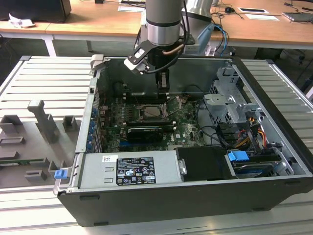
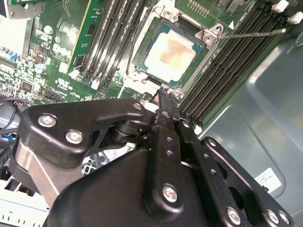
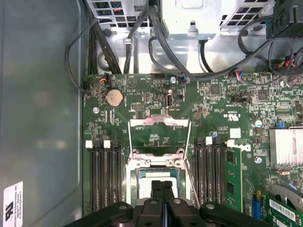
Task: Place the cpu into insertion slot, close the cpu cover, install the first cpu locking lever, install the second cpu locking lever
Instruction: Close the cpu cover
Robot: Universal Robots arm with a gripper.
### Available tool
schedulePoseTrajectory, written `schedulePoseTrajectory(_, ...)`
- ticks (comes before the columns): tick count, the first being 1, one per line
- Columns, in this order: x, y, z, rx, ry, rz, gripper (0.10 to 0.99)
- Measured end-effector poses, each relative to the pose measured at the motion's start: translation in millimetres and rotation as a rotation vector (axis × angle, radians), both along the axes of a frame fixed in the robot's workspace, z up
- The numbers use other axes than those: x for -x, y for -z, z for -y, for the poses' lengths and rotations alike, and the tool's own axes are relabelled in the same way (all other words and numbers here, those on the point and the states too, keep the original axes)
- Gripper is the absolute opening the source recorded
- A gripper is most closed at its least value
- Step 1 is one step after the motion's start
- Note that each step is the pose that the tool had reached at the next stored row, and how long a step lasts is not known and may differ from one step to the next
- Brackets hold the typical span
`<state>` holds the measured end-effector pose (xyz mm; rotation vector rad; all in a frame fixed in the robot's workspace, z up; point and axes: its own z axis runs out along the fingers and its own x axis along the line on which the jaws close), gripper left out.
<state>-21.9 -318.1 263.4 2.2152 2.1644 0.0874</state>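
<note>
The cpu (image 2: 170, 52), a pale square chip, lies in the insertion slot (image 2: 142, 60) on the green board; it also shows in the first wrist view (image 3: 147, 176). The cpu cover (image 3: 159, 123), a silver frame with a window, is swung open beyond the socket. A thin wire locking lever (image 2: 251, 33) stands free beside the socket, and in the first wrist view the lever (image 3: 191, 179) runs along the socket's side. My gripper (image 3: 162, 183) is shut with nothing in it. Its tips (image 2: 163, 93) hover over the socket's edge, and from outside the gripper (image 1: 163, 88) points straight down.
The board sits deep inside a black computer case (image 1: 274, 127) lying open on a ribbed metal table. Long memory slots (image 3: 104, 175) flank the socket. A drive cage (image 1: 230, 105), cables and a power supply (image 1: 129, 169) crowd the case. Grey fixtures (image 1: 44, 122) stand at the exterior view's left.
</note>
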Motion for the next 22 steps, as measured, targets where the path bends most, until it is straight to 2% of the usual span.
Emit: schedulePoseTrajectory(22, -19.3, 0.0, 0.0, 0.000, 0.000, 0.0000, 0.106)
